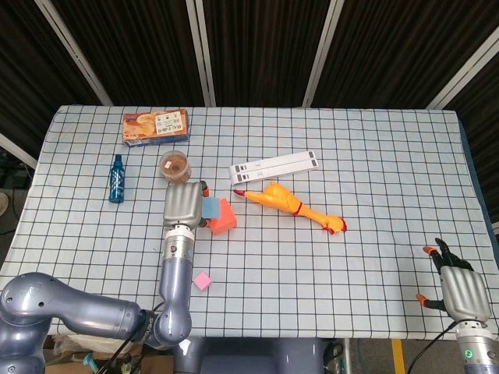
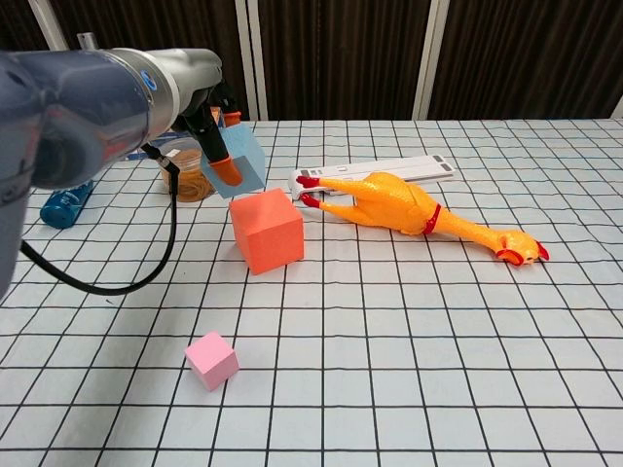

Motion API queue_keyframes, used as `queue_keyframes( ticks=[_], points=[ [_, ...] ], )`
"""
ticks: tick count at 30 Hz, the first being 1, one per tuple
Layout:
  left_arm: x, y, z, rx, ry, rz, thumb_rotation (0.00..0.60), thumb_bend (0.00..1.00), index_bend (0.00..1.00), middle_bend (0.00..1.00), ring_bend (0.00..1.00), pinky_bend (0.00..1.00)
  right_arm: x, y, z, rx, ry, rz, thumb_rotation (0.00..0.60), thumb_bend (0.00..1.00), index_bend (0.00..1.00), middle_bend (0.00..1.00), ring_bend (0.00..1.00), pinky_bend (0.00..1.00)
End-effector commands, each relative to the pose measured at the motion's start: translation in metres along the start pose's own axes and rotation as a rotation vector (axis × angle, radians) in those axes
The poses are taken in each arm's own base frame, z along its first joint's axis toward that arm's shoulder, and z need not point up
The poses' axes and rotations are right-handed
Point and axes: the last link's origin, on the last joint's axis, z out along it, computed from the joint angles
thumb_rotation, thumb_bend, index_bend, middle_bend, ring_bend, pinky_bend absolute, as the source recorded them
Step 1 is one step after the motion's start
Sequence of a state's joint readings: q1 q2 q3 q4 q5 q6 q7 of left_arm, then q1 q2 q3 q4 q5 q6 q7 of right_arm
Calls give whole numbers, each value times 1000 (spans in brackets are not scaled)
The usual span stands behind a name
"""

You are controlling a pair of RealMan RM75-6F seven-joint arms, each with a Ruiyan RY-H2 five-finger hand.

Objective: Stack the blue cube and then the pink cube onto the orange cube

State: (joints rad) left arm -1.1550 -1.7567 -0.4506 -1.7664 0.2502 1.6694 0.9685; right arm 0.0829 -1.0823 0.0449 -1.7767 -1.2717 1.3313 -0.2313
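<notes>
My left hand (image 1: 184, 204) (image 2: 204, 136) holds the blue cube (image 1: 210, 207) (image 2: 243, 161) in the air, just left of and above the orange cube (image 1: 224, 219) (image 2: 267, 231). The orange cube stands on the checked tablecloth near the middle. The small pink cube (image 1: 203, 280) (image 2: 211, 359) lies alone nearer the front edge. My right hand (image 1: 458, 287) hangs at the front right corner, fingers apart, holding nothing; only the head view shows it.
A rubber chicken (image 1: 290, 206) (image 2: 414, 214) lies right of the orange cube, with a white strip (image 1: 274, 166) (image 2: 389, 172) behind it. A cup (image 1: 174, 164) (image 2: 185, 179), a blue bottle (image 1: 117, 178) (image 2: 65, 200) and a snack box (image 1: 155, 125) stand at the back left.
</notes>
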Motion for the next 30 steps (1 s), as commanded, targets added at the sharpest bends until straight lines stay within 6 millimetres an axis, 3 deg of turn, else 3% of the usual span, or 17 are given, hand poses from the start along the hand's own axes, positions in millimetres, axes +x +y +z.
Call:
queue_keyframes(
  ticks=[1,14,26,30],
  points=[
    [-2,6,-3,84,13,-52,600,476,774,946,1000,1000,-2,-1,0,4,-7,-2,600,122,210,70,221,264],
    [-18,26,-7,209,31,-117,600,479,771,958,1000,1000,-3,-1,2,8,-13,-6,600,122,210,70,221,263],
    [-13,29,-4,323,-102,-316,600,493,766,959,1000,1000,-2,1,1,5,-13,-2,600,123,210,70,221,264],
    [-11,26,1,308,-78,-277,600,495,767,960,1000,1000,-2,0,1,8,-17,-4,600,122,210,70,221,263]
  ],
)
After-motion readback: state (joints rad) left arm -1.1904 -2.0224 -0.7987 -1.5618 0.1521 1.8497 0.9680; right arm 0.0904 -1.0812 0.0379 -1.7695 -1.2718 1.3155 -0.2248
